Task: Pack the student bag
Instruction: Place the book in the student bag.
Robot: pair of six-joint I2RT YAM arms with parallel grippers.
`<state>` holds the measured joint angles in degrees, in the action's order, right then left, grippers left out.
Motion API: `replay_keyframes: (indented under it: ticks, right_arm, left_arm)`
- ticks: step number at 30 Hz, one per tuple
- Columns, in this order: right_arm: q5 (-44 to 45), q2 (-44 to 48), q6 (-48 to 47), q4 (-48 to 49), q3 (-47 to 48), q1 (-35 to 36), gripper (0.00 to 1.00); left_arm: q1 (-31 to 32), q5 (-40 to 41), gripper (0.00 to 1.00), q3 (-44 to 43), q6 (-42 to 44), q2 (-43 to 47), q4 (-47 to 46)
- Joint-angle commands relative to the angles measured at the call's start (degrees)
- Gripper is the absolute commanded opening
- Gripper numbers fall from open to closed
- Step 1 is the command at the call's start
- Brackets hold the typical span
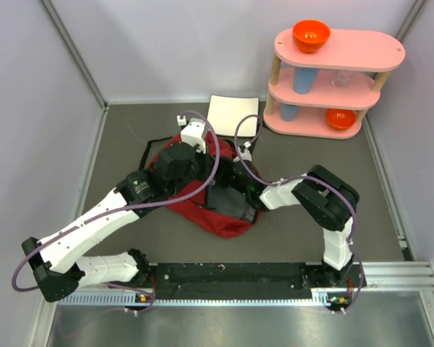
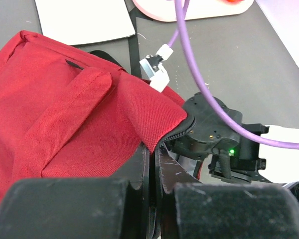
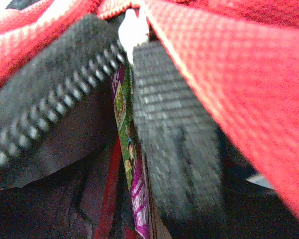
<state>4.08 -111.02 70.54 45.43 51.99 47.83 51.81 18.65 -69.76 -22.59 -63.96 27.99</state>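
Here, one student bag (image 1: 218, 217), long axis diagonal, mouth toward pink shelf (image 1: 315, 129); my left gripper (image 2: 152, 158) clamps its zipper edge; right gripper (image 1: 230, 189): jaws, I can't tell; two orange bowls (image 1: 311, 35).

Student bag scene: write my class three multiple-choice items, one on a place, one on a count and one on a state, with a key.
1. Where does the white sheet lie relative to the student bag?
A) inside it
B) on its near side
C) beyond it, beside the pink shelf

2. How many orange bowls sit on the shelf?
A) one
B) two
C) four

3. What is the left tool doing?
A) shut on the bag's zipper edge
B) open above the shelf
C) open, touching nothing

Key:
1 C: the sheet lies flat past the bag's far end, next to the shelf's foot.
2 B: one bowl is on the top tier and one on the bottom tier.
3 A: the left wrist view shows it clamped on the red fabric by the zipper.
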Motion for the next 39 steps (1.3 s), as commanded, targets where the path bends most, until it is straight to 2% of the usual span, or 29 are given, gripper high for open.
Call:
replay_keyframes:
  ticks: [1, 7, 14, 17, 18, 19, 26, 29, 30, 32, 33, 36, 39]
  right_arm:
    - [0.50, 5.72, -1.81, 2.56, -4.25, -0.72, 0.61]
    - [-2.32, 10.65, -1.29, -4.64, -7.68, -0.81, 0.64]
    - [-3.81, 11.97, 1.71, -5.26, -10.24, -1.08, 0.66]
    - [-3.81, 13.20, 1.88, -7.88, -10.85, -1.16, 0.70]
    - [-3.81, 13.64, 1.88, -8.86, -11.03, -1.08, 0.85]
    - [-3.81, 14.77, 1.88, -10.26, -11.55, -1.08, 0.87]
    - [-3.72, 18.12, 3.80, -7.12, -17.27, -1.51, 0.88]
    - [-5.38, 17.07, 6.00, 0.69, -19.55, -1.52, 0.77]
    - [-5.66, 15.85, 6.27, 2.10, -19.64, -1.52, 0.65]
    - [-7.14, 14.26, 6.19, 5.01, -18.68, -1.86, 0.53]
    - [-7.85, 12.51, 6.27, 6.85, -18.24, -2.48, 0.33]
    - [-8.91, 10.92, 7.24, 12.92, -17.19, -3.01, 0.00]
    - [-8.65, 11.79, 5.05, 8.11, -13.77, -3.01, 0.00]
  left_arm:
    - [-0.66, -0.11, 0.00, -1.17, -0.35, 2.79, -3.91]
    - [-0.75, -0.46, 0.00, -0.82, -0.44, 2.79, -3.91]
    - [-0.84, -1.16, 0.00, 0.41, -0.88, 2.97, -4.70]
    - [-0.92, -1.43, 0.00, 0.58, -0.88, 2.97, -4.43]
    - [-0.92, -1.43, 0.00, 0.59, -0.88, 2.97, -4.43]
    - [-0.92, -1.43, 0.00, 0.67, -0.96, 2.97, -4.43]
    - [-1.01, -1.86, 0.00, 1.03, -1.05, 2.62, -4.70]
    - [-1.01, -1.87, 0.00, 0.94, -1.05, 2.35, -4.96]
    - [-0.92, -2.13, 0.00, 0.94, -0.97, 2.35, -4.96]
    - [-1.01, -2.31, 0.00, 0.85, -1.05, 2.09, -4.96]
    - [-1.01, -2.57, 0.00, 0.85, -1.14, 2.00, -5.05]
    - [-1.01, -2.66, 0.00, 1.02, -1.14, 2.00, -4.87]
    - [-1.01, -2.13, 0.00, 1.20, -1.40, 2.26, -4.17]
